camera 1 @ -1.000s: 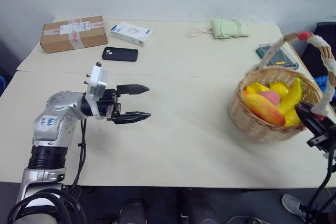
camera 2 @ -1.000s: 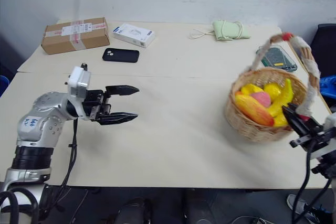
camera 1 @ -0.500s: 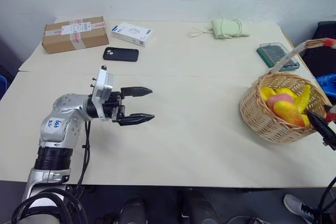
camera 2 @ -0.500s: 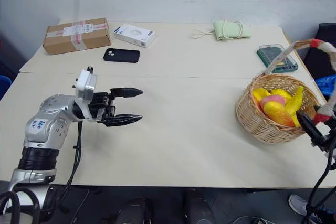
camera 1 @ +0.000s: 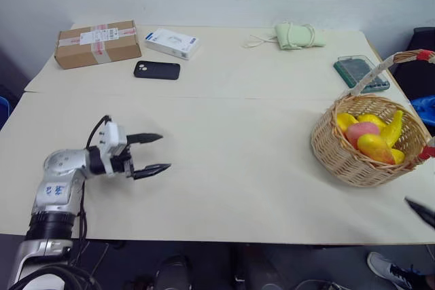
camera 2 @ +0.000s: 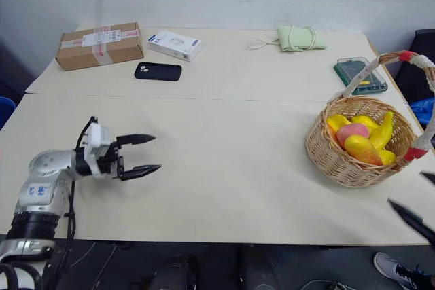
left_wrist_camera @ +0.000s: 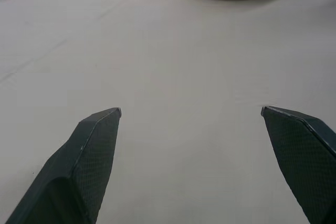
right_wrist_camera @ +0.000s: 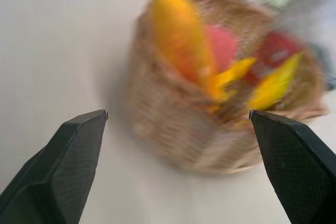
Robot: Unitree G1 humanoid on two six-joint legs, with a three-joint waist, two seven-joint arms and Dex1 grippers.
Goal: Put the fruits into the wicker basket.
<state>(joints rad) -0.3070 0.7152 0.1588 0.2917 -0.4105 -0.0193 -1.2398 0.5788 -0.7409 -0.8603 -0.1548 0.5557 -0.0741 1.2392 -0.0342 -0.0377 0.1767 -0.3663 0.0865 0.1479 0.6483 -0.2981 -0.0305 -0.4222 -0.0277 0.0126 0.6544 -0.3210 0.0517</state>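
Fruits are seen inside the wicker basket (camera 2: 353, 161), which stands near the right edge of the table (camera 2: 224, 161): the pink-red peach (camera 2: 353, 131) lies beside the red-to-orange mango (camera 2: 362, 150), among a banana (camera 2: 384, 129) and other yellow fruit. A wide bare stretch of tabletop is left between the basket and the left gripper (camera 1: 155, 153), whose fingers are spread apart with nothing between them. The right gripper (right_wrist_camera: 178, 114) is aimed at the basket from off the table's near right corner, its fingers likewise spread and empty. A cardboard box (camera 1: 96, 43), a phone (camera 1: 157, 70) and a white carton (camera 1: 170, 43) are grouped along the far left edge.
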